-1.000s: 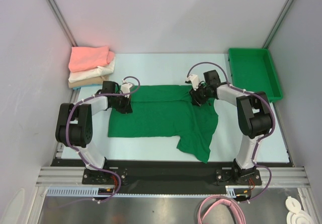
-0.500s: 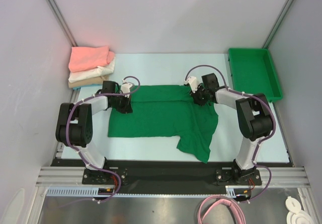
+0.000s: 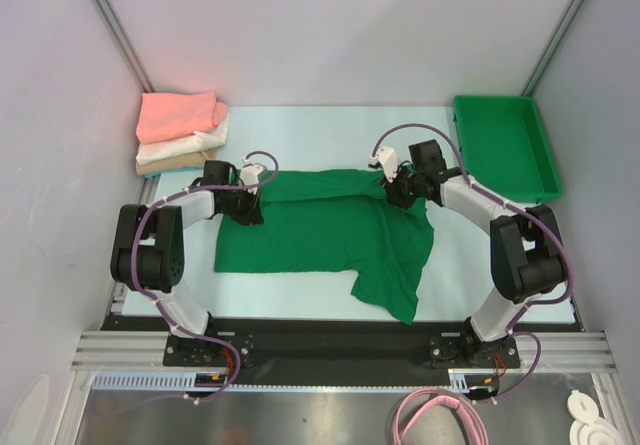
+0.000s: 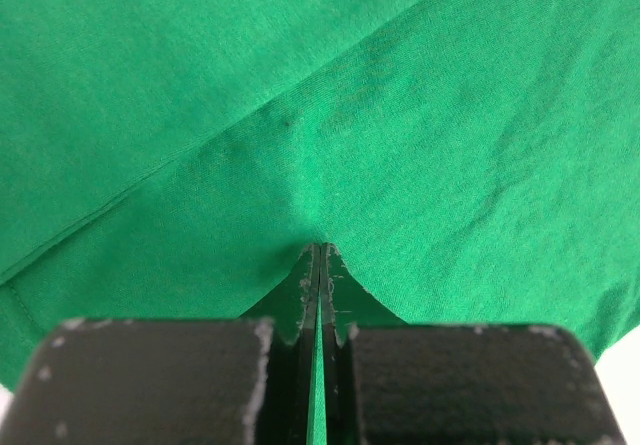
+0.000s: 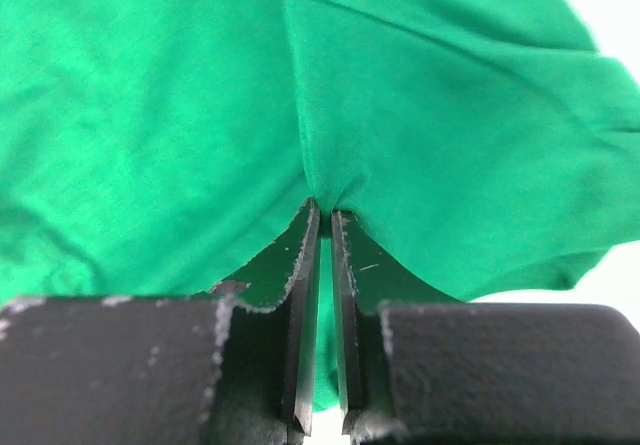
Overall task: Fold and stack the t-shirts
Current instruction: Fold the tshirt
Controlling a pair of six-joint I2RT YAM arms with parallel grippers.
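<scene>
— Where is the green t-shirt (image 3: pixel 320 230)?
— It lies spread across the middle of the pale surface (image 3: pixel 330 130), mostly flat. A narrow band is folded over along its far edge, and a rumpled flap trails toward the near right.

— And who has hold of it?
— Both arms. The left fingers (image 4: pixel 314 265) are pressed together on the cloth at the shirt's left side, and the fabric puckers where they meet. The right fingers (image 5: pixel 311 227) pinch a gathered fold at the far right corner, with creases running out from their tips. There the cloth looks slightly bunched and raised.

— Are the other shirts nearby?
— The folded t-shirts (image 3: pixel 180 135) sit stacked in the far left corner of the surface, salmon pink on top, white under it and tan at the bottom. They are just beyond the left arm and do not touch the green one.

— Anything else up there?
— A green bin (image 3: pixel 505 145) stands at the far right, apart from the shirt.
</scene>
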